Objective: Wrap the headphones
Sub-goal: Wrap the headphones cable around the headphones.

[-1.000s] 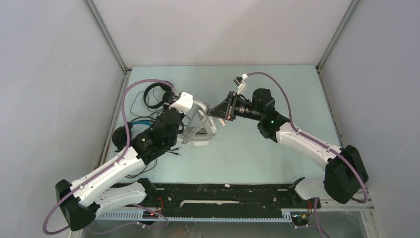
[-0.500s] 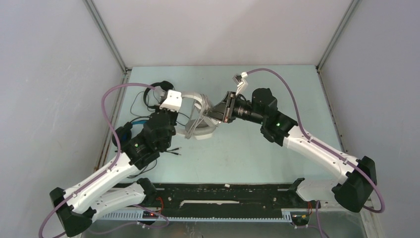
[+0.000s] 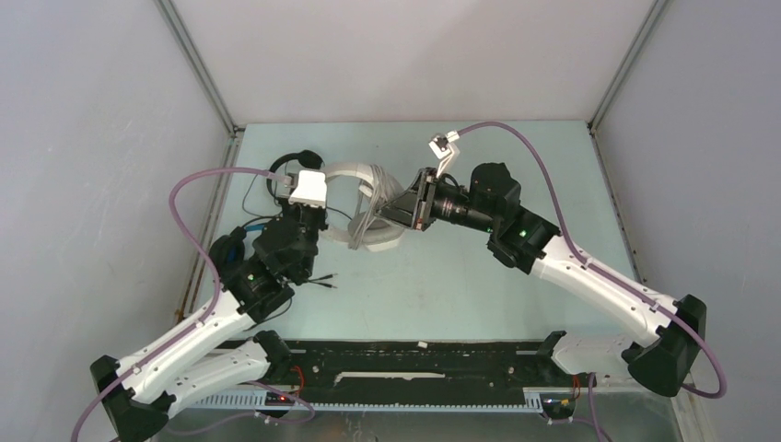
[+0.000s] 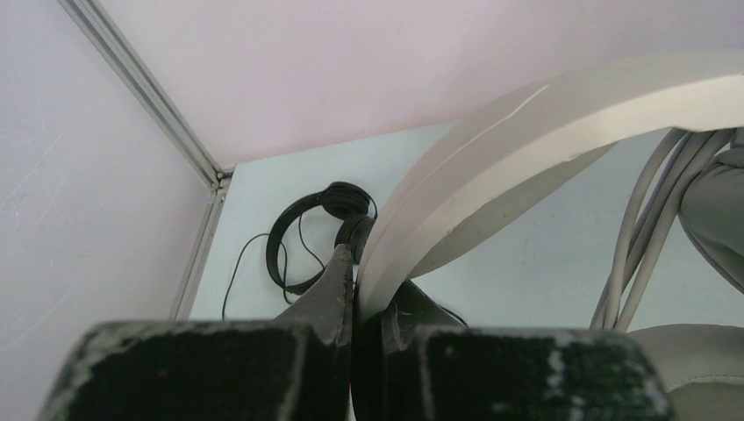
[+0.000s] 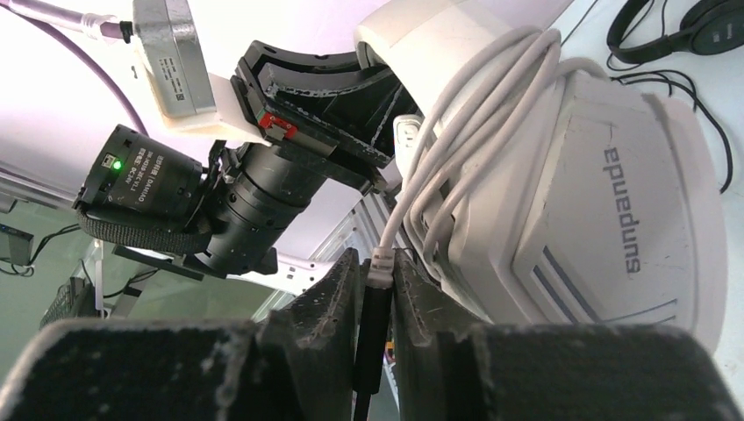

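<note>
Pale grey plastic, the white headset is held between both arms, over the surface. The right wrist view shows its cable wound in several turns beside the earcup, and the right fingers pressed together on the plug at the cable's end. The left wrist view shows the left fingers, almost closed, pinching the edge of the headband. The slim black headset lies behind them, near the far left corner. Compared with one second ago, the white headset is nearer the back wall.
</note>
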Available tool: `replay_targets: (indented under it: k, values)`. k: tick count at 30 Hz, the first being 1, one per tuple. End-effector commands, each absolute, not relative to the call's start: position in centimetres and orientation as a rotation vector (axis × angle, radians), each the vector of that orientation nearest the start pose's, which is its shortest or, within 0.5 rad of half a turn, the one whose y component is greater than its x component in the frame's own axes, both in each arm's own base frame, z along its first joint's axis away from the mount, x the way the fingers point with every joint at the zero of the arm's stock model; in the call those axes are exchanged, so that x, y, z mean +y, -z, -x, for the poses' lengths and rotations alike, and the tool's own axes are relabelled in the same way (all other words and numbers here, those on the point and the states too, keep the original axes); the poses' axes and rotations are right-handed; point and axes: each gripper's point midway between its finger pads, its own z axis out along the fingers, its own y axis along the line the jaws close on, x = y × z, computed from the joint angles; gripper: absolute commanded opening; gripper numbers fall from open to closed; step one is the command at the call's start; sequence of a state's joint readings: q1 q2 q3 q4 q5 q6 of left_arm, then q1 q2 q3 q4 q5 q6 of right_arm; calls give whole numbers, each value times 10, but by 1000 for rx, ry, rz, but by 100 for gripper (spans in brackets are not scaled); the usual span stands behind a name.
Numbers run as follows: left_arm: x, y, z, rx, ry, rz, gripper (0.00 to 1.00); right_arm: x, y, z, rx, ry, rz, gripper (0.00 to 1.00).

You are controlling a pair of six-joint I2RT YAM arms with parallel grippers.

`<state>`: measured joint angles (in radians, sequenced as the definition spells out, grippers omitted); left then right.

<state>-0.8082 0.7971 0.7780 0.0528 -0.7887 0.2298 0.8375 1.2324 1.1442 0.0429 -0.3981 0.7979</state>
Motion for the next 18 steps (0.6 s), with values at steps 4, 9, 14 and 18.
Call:
replay_targets:
  k: [4, 9, 14, 18]
  values:
    - [-94, -374, -286, 1388, -53, 61, 0, 360, -398, -168, 1709, -1584, 529, 25]
    - [-95, -373, -288, 1393, -61, 61, 0, 354, -385, -153, 1765, -1531, 622, 33]
    - [-93, -376, -285, 1379, -42, 69, 0, 341, -381, -141, 1773, -1486, 684, 35]
    - [-96, -377, -283, 1379, -10, 62, 0, 327, -403, -142, 1696, -1409, 652, 38]
